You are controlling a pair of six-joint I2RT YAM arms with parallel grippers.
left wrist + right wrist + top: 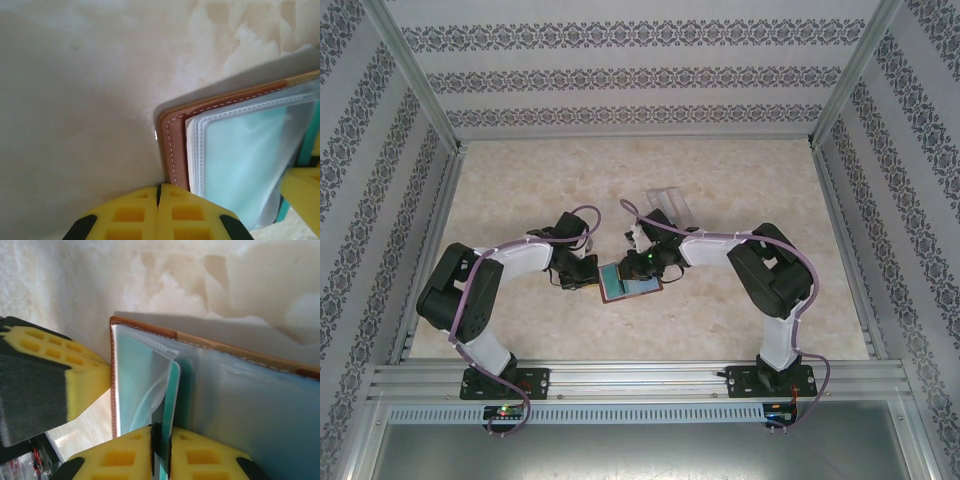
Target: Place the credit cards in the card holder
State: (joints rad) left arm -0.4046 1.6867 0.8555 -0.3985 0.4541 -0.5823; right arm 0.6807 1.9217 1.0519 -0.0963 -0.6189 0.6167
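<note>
The brown card holder (pixel 628 284) is sitting open between the two arms, near the middle of the table (pixel 520 190). The left gripper (pixel 158 200) is pressing its jaws together at the holder's stitched corner. It seems to be shut beside the cover, but the view there is poor. The right gripper (pixel 161 445) is opening its jaws around a teal credit card (pixel 173 395), which is standing partly inside a clear sleeve.

Reddish-brown card holder (pixel 175 145), white-stitched, teal credit card (pixel 245 160)
</note>
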